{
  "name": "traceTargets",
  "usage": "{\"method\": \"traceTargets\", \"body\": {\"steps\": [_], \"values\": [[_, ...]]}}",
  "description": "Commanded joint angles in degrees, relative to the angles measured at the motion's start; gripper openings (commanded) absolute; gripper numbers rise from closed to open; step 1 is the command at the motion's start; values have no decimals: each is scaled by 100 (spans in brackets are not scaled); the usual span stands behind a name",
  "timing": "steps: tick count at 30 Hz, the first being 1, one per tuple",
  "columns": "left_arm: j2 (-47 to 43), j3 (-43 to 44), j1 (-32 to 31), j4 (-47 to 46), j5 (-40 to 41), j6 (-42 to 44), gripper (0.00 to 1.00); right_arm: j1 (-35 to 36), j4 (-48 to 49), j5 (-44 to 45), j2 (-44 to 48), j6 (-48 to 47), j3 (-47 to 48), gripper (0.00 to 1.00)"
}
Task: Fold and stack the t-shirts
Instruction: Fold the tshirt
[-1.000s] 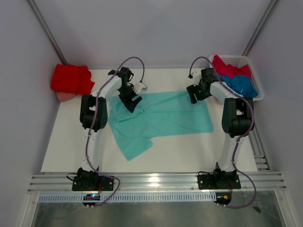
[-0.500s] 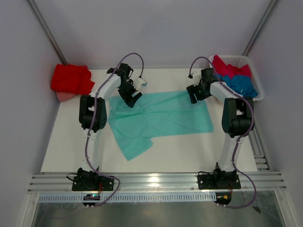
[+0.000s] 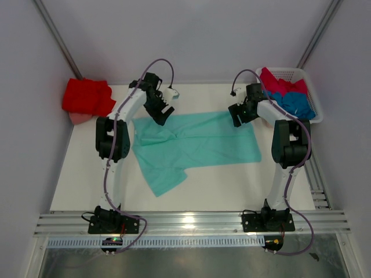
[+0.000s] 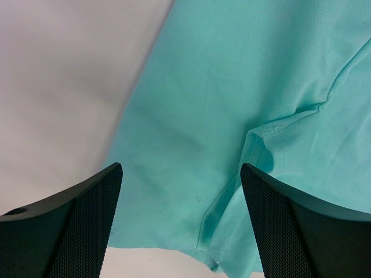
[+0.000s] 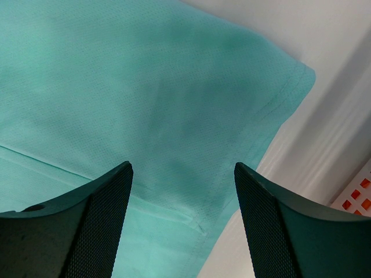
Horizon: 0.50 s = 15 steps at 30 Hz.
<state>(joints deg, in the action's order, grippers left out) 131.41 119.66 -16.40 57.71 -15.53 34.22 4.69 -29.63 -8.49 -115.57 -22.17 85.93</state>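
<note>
A mint-teal t-shirt [image 3: 197,145] lies spread flat on the white table, one sleeve pointing to the near left. My left gripper [image 3: 162,117] is open and empty just above the shirt's far left corner; its wrist view shows the cloth [image 4: 232,87] and a sleeve seam between the jaws. My right gripper [image 3: 239,120] is open and empty above the far right corner, with the hemmed corner [image 5: 290,87] showing in its wrist view. A bright red t-shirt [image 3: 87,97] lies bunched at the far left. Crimson-pink [image 3: 281,84] and blue [image 3: 298,104] shirts fill the basket.
A white slatted basket [image 3: 313,95] stands at the far right corner of the table. A pink piece [image 3: 78,117] peeks from under the red shirt. Metal rails [image 3: 191,223] run along the near edge and the right side. Grey walls enclose the table.
My left gripper has moved away from me and a little up. The right arm has not moved.
</note>
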Motion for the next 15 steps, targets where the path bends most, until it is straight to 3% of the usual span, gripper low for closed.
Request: {"method": "traceTargets", "body": {"steps": [1,15], "values": [[112,-4,23,-190,-29,-187,85,-3,106,6,113,-6,64,75],[306,-452,-354,-155,524,-65,83,-3,97,-74,87,64,99,75]]}}
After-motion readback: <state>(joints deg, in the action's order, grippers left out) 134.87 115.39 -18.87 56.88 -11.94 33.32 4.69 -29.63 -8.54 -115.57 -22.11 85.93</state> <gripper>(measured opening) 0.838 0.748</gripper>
